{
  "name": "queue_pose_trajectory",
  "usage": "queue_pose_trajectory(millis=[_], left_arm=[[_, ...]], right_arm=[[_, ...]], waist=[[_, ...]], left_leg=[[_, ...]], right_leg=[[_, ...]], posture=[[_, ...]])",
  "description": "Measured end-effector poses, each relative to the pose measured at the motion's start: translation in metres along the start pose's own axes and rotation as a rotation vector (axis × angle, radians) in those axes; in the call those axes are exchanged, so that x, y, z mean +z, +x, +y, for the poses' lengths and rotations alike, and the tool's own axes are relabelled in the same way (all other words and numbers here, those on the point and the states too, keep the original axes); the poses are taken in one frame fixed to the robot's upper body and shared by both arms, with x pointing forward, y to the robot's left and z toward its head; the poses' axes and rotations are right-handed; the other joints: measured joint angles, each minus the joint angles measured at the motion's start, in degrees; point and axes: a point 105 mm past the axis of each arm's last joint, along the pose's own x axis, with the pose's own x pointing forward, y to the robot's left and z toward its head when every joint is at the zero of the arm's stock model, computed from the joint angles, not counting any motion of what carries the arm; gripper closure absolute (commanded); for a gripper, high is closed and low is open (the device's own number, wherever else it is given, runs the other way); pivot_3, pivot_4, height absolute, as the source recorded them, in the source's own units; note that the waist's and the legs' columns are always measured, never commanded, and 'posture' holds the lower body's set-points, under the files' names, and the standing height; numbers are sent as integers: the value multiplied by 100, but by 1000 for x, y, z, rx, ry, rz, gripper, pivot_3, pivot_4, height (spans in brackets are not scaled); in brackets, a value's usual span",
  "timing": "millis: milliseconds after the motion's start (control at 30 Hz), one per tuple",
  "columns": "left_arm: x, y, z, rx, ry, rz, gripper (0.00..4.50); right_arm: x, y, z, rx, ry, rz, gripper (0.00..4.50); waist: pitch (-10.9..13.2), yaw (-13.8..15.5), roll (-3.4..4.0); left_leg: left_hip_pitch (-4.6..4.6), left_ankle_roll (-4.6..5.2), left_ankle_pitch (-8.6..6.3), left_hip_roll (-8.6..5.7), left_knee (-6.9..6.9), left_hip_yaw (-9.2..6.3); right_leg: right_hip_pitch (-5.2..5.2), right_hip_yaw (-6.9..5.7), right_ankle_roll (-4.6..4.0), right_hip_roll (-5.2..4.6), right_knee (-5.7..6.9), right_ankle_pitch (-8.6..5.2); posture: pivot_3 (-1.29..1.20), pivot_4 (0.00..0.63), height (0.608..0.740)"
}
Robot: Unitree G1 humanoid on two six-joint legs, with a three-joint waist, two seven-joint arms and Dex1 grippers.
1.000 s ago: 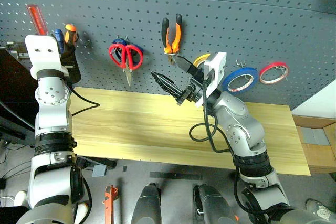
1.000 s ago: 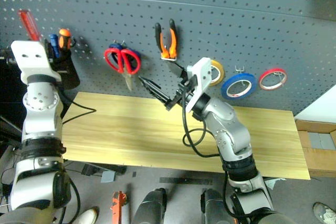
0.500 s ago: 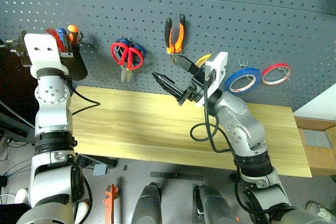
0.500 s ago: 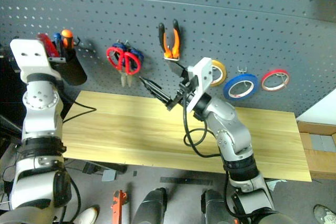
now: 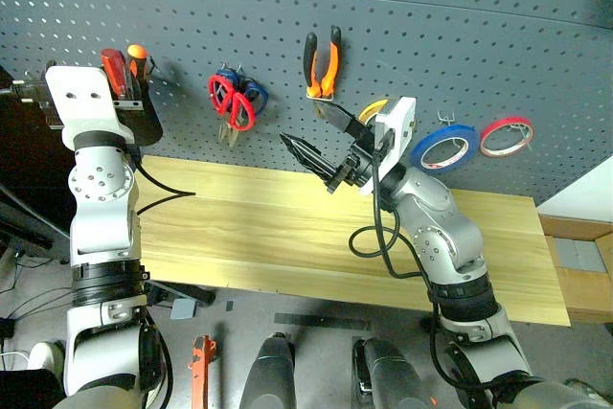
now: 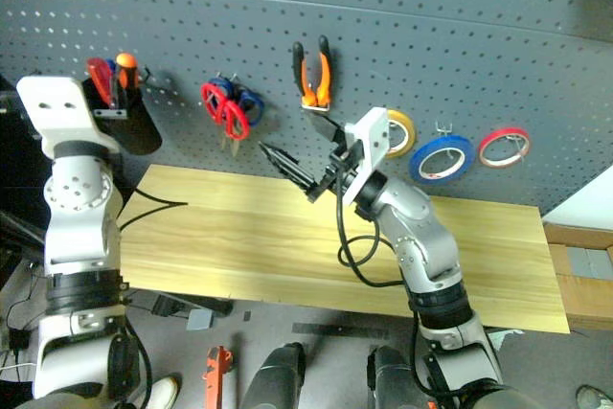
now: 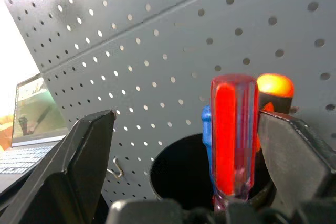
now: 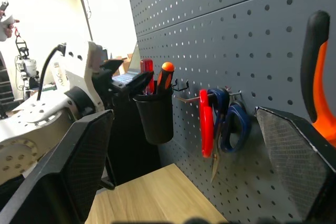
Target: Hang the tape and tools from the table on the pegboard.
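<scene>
The red-handled screwdriver (image 7: 233, 135) stands in a black cup (image 5: 146, 124) hung on the dark grey pegboard (image 5: 431, 26), beside an orange-handled tool (image 5: 137, 55). My left gripper (image 7: 184, 124) is open, one finger on each side of the screwdriver without touching it. The red-handled scissors (image 5: 228, 102) hang on a hook over blue-handled ones. To their right hang the orange-and-black pliers (image 5: 321, 62) and then the blue tape (image 5: 442, 146). My right gripper (image 5: 313, 131) is open and empty above the wooden table (image 5: 249, 227), just below the pliers.
A yellow tape roll (image 5: 367, 108) hangs behind my right wrist and a red roll (image 5: 505, 135) hangs right of the blue one. A laptop (image 7: 31, 129) sits left of the cup. A cardboard box (image 5: 575, 265) lies past the table's right end.
My left gripper opened and let go of the red screwdriver, which went from raised above the cup to standing in it. The left hand drew back slightly. The right arm stayed still.
</scene>
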Motion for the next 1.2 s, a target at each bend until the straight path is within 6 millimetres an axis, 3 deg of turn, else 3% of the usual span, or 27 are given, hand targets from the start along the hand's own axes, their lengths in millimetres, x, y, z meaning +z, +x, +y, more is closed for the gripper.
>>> queue_pose_trajectory(millis=[433, 800, 1200], left_arm=[[2, -5, 1, 17, -17, 19, 26], [14, -31, 9, 57, -15, 33, 26], [25, -96, -41, -180, -185, 86, 26]], right_arm=[[0, -1, 0, 0, -4, 1, 0], [-2, -2, -1, -4, -21, 14, 0], [-9, -40, 8, -9, -33, 113, 0]], waist=[[-2, 63, -2], [-7, 134, -8], [-24, 261, -18]], left_leg=[[0, 0, 0, 0, 6, 0], [0, 0, 0, 0, 11, -1], [8, 0, 0, -3, 17, -5]], right_leg=[[2, 0, 0, 0, 1, 0], [3, 1, -1, 0, 6, 0], [16, 1, -1, -2, 10, 1]], posture=[[226, 196, 740], [254, 192, 740], [250, 179, 740]])
